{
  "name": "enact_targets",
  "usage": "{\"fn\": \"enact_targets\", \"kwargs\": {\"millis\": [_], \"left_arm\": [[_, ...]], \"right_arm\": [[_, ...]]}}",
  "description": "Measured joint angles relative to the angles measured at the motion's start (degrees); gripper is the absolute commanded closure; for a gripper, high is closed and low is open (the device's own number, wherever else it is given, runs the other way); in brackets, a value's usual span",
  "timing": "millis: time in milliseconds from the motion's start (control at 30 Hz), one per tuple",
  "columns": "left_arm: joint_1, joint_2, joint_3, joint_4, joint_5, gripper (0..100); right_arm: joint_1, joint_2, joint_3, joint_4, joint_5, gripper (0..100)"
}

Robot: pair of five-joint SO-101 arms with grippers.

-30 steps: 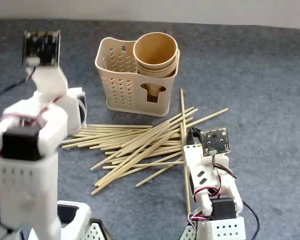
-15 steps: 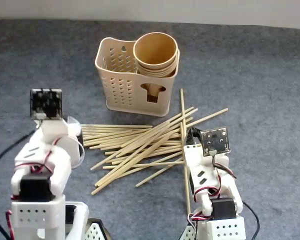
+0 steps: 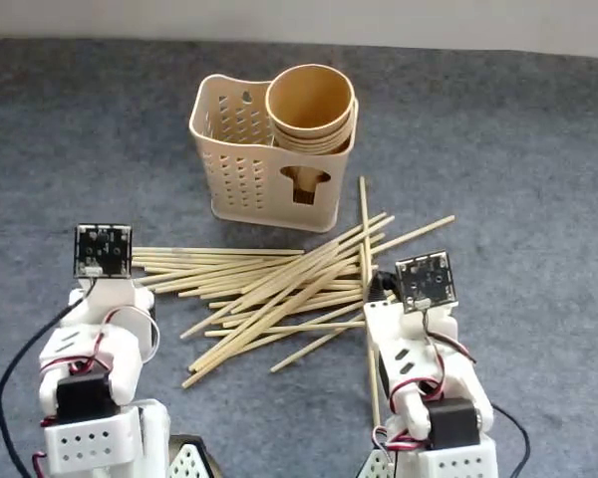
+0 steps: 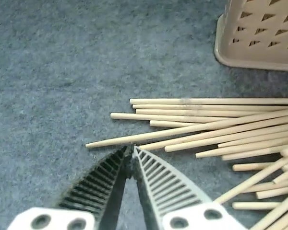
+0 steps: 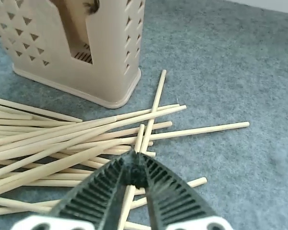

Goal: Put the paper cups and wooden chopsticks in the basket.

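My left gripper point(image 4: 131, 152) has its jaws pressed together with nothing between them. Its tip sits low over the grey table point(image 3: 538, 149), just beside the 9 o'clock ends of the chopsticks point(image 3: 279, 284). My right gripper point(image 5: 133, 162) is closed too, its toothed jaws meeting at the tip. It sits over the 3 o'clock edge of the pile, and one long stick point(image 3: 365, 239) runs under it. I cannot tell whether the tip touches that stick.

In the high view the chopsticks all lie flat on the table in a loose heap. They are between my two arms, at 6 o'clock from the basket point(image 3: 229, 159). The sticks on the 9 o'clock side lie nearly parallel, their long axes running 9 to 3 and their ends roughly lined up toward my left arm. Across them a fan of sticks slants from 8 o'clock up to 2 o'clock, with the far ends spreading apart toward 2. The long stick crosses this fan with its axis almost 12 to 6. Its 12 o'clock end lies near the basket's 4 o'clock corner, and its 6 o'clock stretch passes beneath my right arm.

The basket stands upright at 12 o'clock on the table, near the heap but apart from it. The paper cups point(image 3: 311, 100) are nested in one stack, mouths up, in the basket's 3 o'clock compartment. Their rims rise above the basket's edge.
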Motion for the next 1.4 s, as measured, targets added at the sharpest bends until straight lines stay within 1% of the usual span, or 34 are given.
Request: {"fn": "enact_targets", "kwargs": {"millis": [167,233,300,533,600,700,767,933,1167,1233,1333,1400], "left_arm": [[-0.35,-4.48,6.51,0.00,-0.62,100],[-0.35,-6.68,8.44,0.00,-0.70,100],[-0.35,-8.88,9.67,0.00,-0.70,100],[-0.35,-16.35,11.52,0.00,-0.79,100],[-0.35,-15.74,11.69,0.00,-0.79,100],[-0.35,-16.26,11.69,0.00,-0.79,100],[-0.35,-16.26,11.69,0.00,-0.79,100],[-0.35,-16.26,11.87,0.00,-0.79,100],[-0.35,-16.35,12.57,0.00,-0.79,100],[-0.35,-16.35,12.57,0.00,-1.05,100],[-0.35,-16.35,12.57,0.00,-4.13,100],[-0.35,-16.35,12.57,0.00,-4.66,100]], "right_arm": [[-0.18,-0.09,-9.05,7.56,0.00,96.8],[-0.18,0.18,-11.69,9.05,0.00,96.8],[-0.18,3.60,-13.80,9.23,0.00,96.8],[-0.18,27.78,-26.37,12.92,0.00,96.7],[-0.18,34.64,-29.63,14.07,0.00,96.0],[-0.18,43.08,-32.79,14.68,0.00,88.5],[-0.18,47.38,-33.41,14.68,0.00,84.2],[-0.18,53.54,-33.76,14.24,-1.67,83.9],[-0.18,59.87,-33.76,7.21,-2.20,84.0],[-1.58,62.51,-33.76,5.80,-2.20,84.0],[-3.87,66.73,-33.76,2.29,-2.20,84.0],[-4.48,69.63,-33.76,0.35,-2.20,84.0]]}}
